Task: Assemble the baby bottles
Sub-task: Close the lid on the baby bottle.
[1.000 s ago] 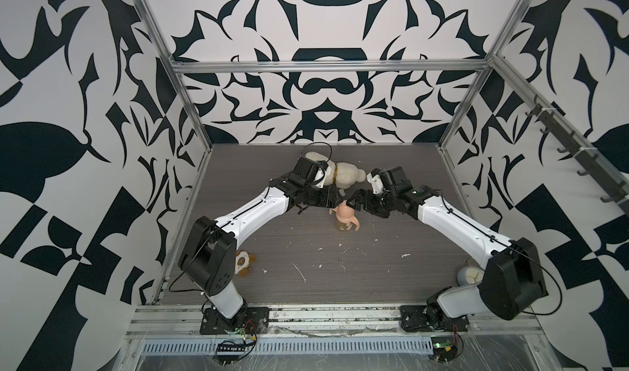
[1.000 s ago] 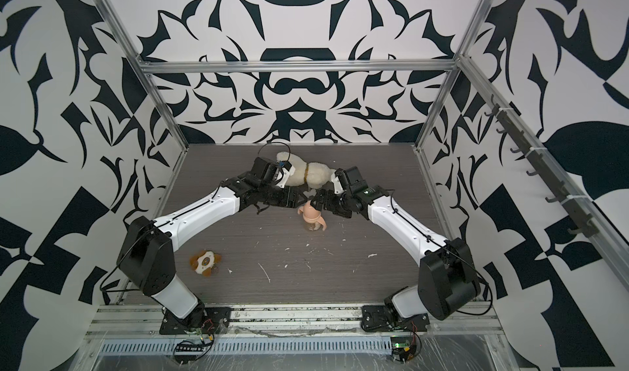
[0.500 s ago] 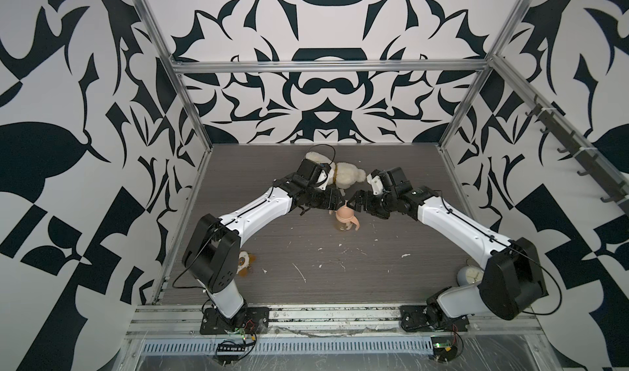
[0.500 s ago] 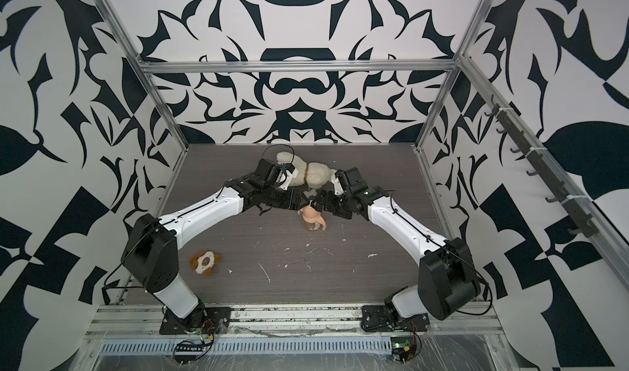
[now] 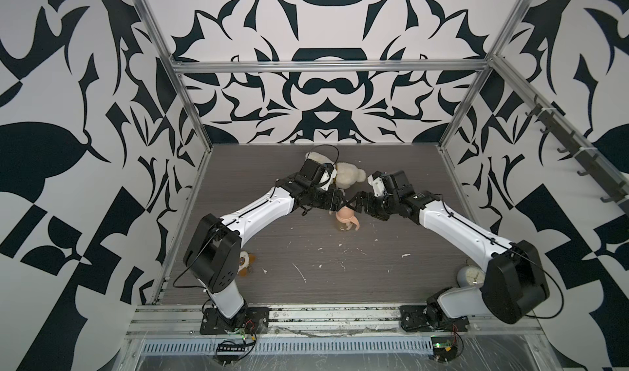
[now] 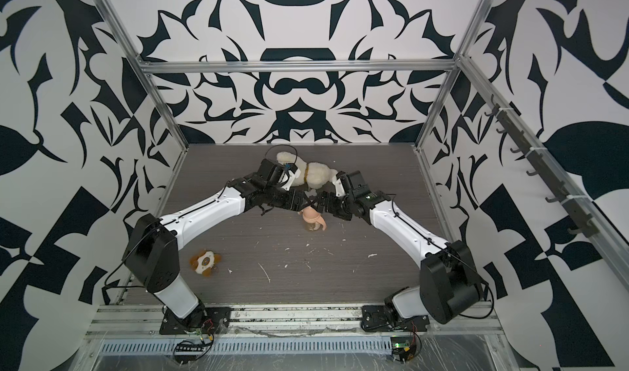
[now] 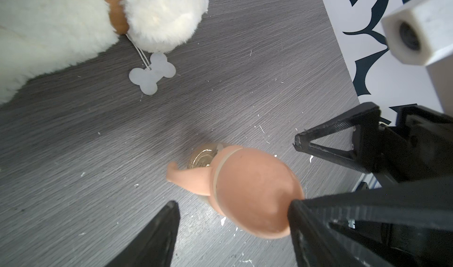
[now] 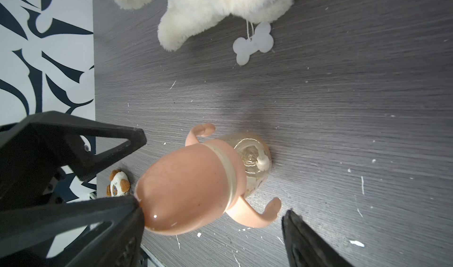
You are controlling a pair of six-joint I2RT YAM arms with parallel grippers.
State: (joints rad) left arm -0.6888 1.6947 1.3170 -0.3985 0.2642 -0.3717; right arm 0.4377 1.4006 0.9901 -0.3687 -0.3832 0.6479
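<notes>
the bottle (image 5: 341,227) stands upright mid-tabletop (image 5: 289,284), near the plush dog (image 5: 349,178), with the pink cap (image 5: 343,213) on and the handle ring (image 8: 252,215) just under it. both arms reach in from opposite sides and meet over the cap. the left gripper (image 7: 232,204) is spread wide, one finger touching the cap, the other clear of it. the right gripper (image 8: 212,207) is wide too, one fingertip at the cap's top, nothing clamped.

No readable text, labels, numbers or signs
</notes>
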